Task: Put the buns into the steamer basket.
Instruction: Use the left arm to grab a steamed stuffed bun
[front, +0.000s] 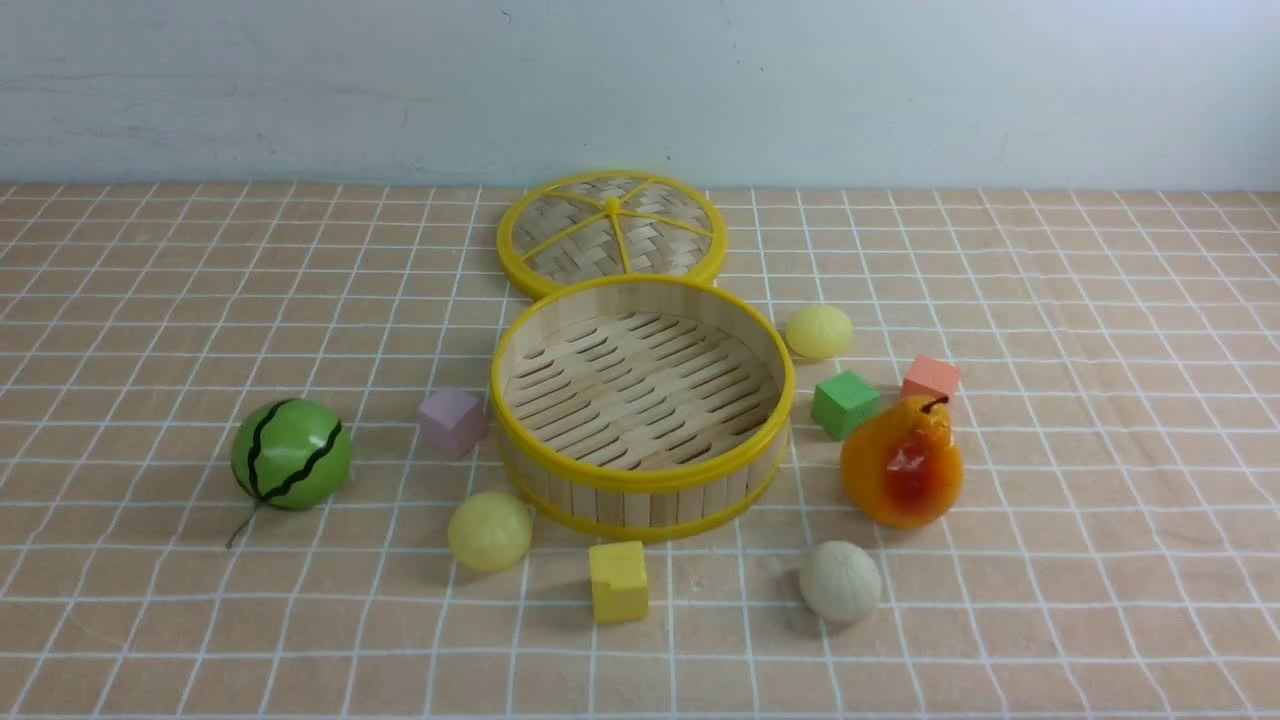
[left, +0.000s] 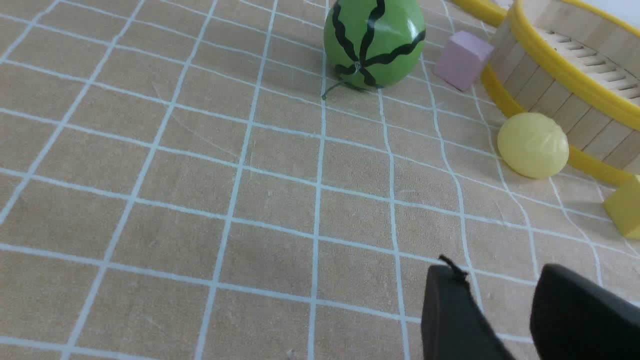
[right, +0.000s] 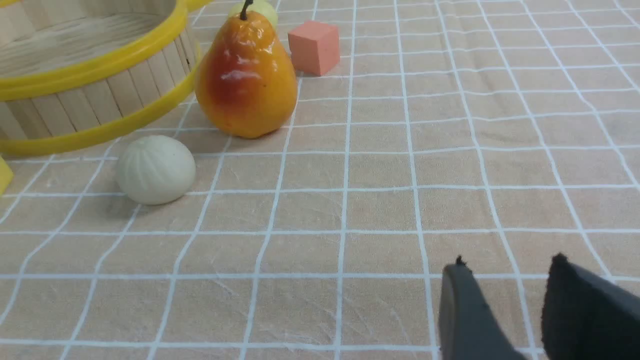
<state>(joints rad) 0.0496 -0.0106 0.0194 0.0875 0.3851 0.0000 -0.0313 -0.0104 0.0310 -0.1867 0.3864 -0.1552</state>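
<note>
Steamer basket (front: 640, 478): centre of the checked cloth (front: 200, 300), all 3 buns outside it.
Near-left yellow bun (front: 489, 531): on the cloth, just beside the basket's wall.
Far-right yellow bun (front: 819, 331): near the basket's far-right rim.
Off-white bun (front: 840, 581): near right, nearer than the pear (front: 901, 465).
My left gripper (left: 497, 267): fingers apart, holding nothing.
My right gripper (right: 509, 261): fingers apart, holding nothing.

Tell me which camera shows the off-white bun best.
The right wrist view: the off-white bun is close, whole, pleats clear, apart from the steamer basket. The front view shows it whole but smaller. The left wrist view misses it.
</note>
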